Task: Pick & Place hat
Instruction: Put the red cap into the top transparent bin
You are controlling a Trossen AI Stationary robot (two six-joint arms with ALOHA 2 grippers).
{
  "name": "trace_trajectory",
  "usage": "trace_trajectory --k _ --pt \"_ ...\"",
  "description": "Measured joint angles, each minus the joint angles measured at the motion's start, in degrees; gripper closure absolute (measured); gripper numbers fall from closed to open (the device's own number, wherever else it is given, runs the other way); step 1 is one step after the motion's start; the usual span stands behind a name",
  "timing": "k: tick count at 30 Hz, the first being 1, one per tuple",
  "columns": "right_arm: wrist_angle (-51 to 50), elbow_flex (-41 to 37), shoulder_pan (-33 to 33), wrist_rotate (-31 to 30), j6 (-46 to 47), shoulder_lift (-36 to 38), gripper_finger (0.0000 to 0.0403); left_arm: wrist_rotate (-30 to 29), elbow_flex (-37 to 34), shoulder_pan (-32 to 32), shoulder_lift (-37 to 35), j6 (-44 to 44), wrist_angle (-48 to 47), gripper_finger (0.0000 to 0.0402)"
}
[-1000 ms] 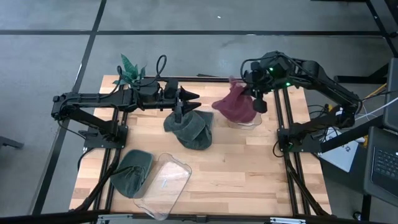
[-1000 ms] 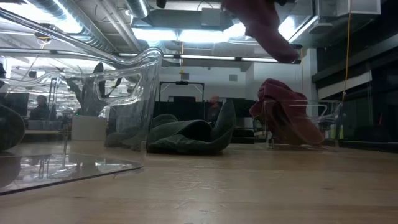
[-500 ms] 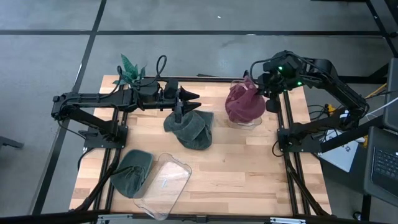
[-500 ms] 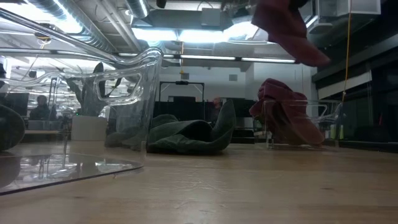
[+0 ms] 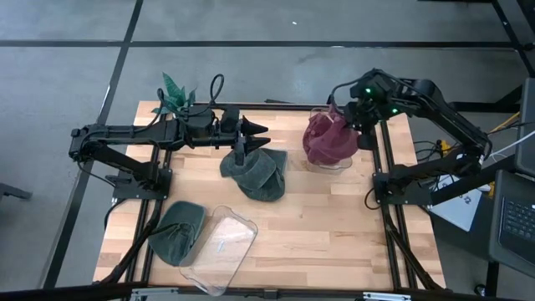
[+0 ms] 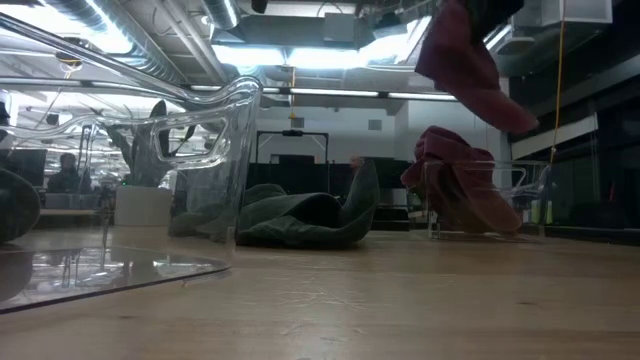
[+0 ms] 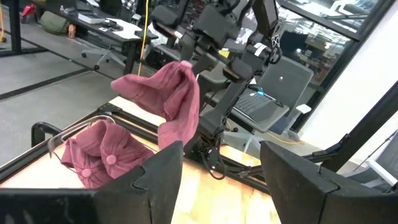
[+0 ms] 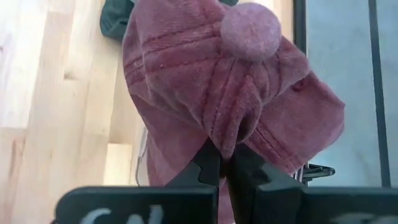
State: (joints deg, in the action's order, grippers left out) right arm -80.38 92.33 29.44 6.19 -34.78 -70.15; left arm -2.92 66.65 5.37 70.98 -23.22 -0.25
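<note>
High view shows the right tool (image 5: 349,117) pinched shut on a red hat (image 5: 331,138), which a second ago hung out toward the tabletop's (image 5: 334,226) middle and now hangs directly over the clear bin (image 5: 322,164) at the right rear; another red hat already lies in that bin. The left tool (image 5: 256,134) waits with its fingers half open and empty high above the green hats (image 5: 255,173), which lie toward the middle of the tabletop from the bin, unmoved over that second. Low view puts the carried hat (image 6: 462,65) clear above the bin (image 6: 520,185), not touching its contents. Left wrist view agrees: the hat (image 7: 169,102) dangles over the bin's hat (image 7: 102,152). Right wrist view shows cloth (image 8: 230,99) caught between closed fingers (image 8: 208,168). My reading: transport is finished, so lowering and release come next.
</note>
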Motion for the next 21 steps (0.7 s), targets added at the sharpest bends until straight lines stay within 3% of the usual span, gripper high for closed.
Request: trace_trajectory --k 15,21 --pt "6.15 -10.96 7.84 7.22 -11.17 -0.02 0.0389 -0.66 -0.04 -0.02 0.0 -0.19 0.0 0.0192" --pt "14.14 -15.14 9.87 10.8 -11.89 -0.09 0.0389 -2.49 -0.04 -0.02 0.0 -1.64 0.0 0.0192"
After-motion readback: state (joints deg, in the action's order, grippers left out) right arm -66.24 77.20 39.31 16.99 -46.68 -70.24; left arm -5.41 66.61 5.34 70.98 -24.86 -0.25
